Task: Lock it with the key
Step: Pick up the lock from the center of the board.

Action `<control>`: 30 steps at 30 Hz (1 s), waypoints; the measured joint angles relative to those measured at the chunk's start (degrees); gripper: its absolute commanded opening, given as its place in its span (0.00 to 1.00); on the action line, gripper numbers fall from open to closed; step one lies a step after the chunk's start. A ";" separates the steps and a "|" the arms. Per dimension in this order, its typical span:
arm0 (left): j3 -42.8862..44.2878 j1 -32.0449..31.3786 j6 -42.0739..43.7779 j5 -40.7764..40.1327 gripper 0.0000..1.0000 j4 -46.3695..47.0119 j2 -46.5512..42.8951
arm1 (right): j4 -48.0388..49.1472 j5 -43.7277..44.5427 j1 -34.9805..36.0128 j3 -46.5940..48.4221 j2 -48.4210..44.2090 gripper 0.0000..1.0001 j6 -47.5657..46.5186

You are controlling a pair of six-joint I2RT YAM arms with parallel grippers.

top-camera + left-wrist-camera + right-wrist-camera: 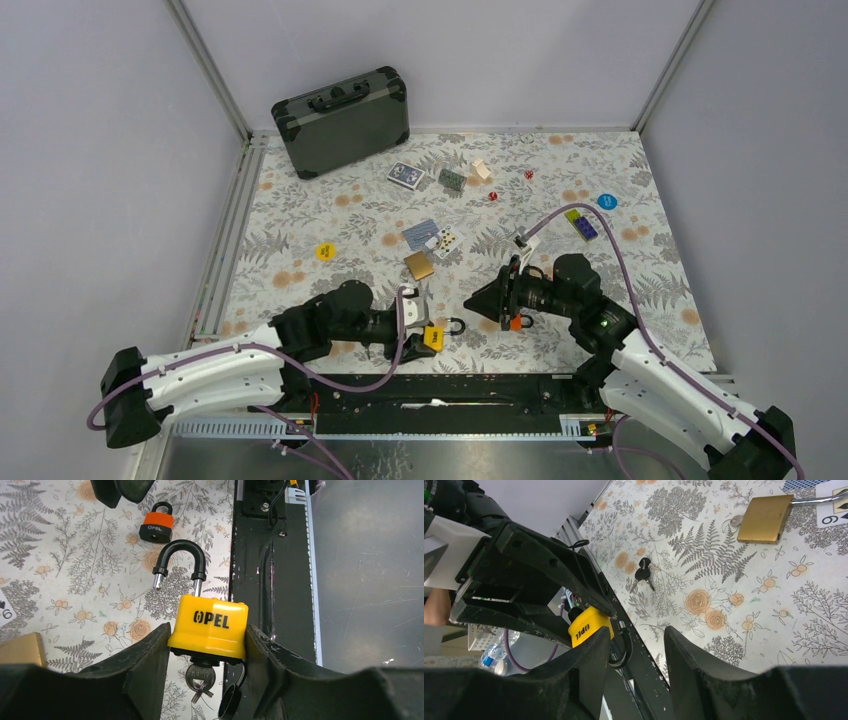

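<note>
In the left wrist view my left gripper (207, 630) is shut on the body of a yellow OPEL padlock (210, 617). The padlock's black shackle (180, 562) stands open, one leg out of the body. A silver key (200, 676) on a ring sits in the keyhole on its underside, between my fingers. From above, the padlock (433, 337) hangs at the table's near edge. My right gripper (474, 302) points at it from the right, just short of the shackle. In the right wrist view my right gripper (636, 630) is open with nothing between the fingers, and the shackle (624, 647) lies beside the left finger.
An orange padlock (516, 322) lies under my right gripper. A brass padlock (419, 265), black-headed keys (642, 572), playing cards (406, 175), small blocks and coloured discs lie farther back. A dark case (342, 120) leans at the back left. The black base rail (450, 390) runs along the near edge.
</note>
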 measured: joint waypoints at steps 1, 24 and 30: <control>-0.07 -0.07 -0.17 -0.02 0.00 0.09 0.24 | 0.09 -0.33 0.00 -0.37 -0.35 0.45 0.00; -0.07 -0.61 -0.57 -1.03 0.00 1.84 6.69 | 3.02 7.02 10.88 -2.12 14.38 0.23 0.37; -0.07 -0.79 0.20 -1.99 0.00 1.79 6.69 | 2.99 7.08 10.95 -2.14 15.47 0.23 0.37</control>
